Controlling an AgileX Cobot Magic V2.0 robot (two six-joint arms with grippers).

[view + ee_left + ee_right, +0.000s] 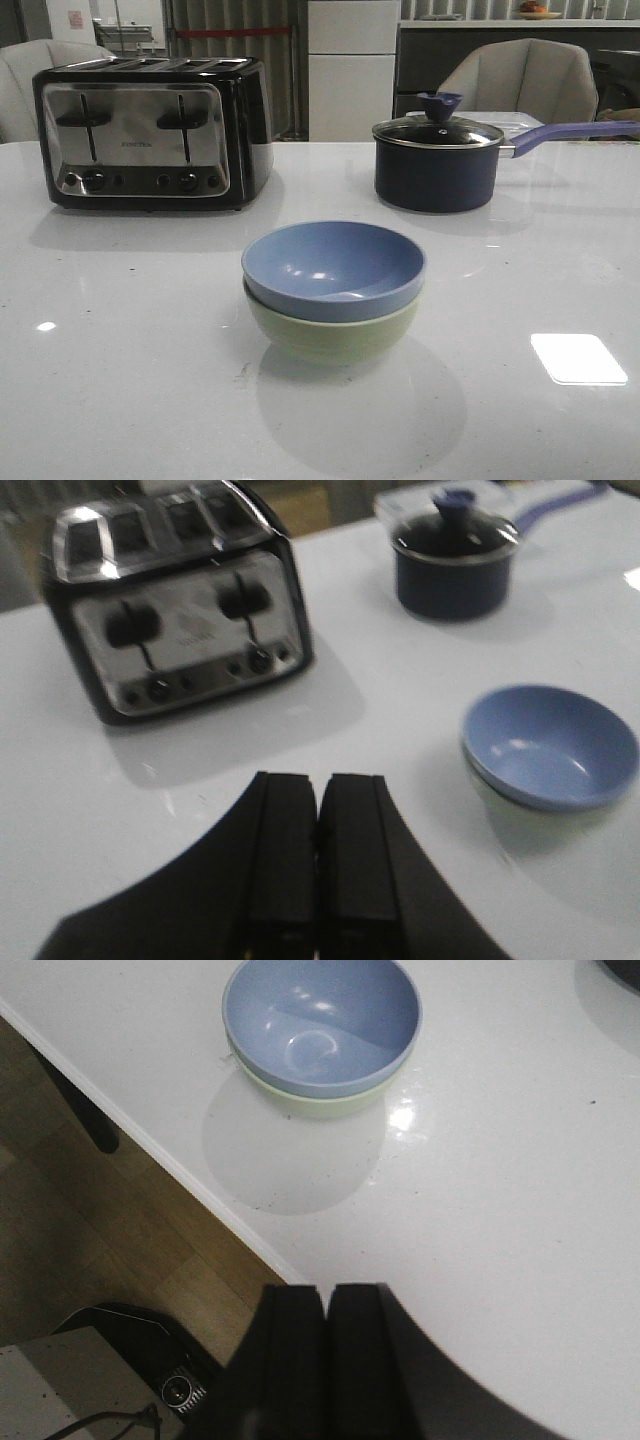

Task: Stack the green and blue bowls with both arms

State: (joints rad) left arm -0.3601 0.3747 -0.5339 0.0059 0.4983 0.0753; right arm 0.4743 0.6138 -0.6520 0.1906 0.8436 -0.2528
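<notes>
The blue bowl is nested in the green bowl at counter centre, the toaster at eleven o'clock. Both seem rigid, smooth, probably light; rims are best pinched. Left tool and right tool are closed, empty.

White glossy table: bears a black and chrome four-slot toaster at rear left; a dark navy saucepan, glass-lidded, at rear right; a green bowl centrally, blue bowl nested inside it.
</notes>
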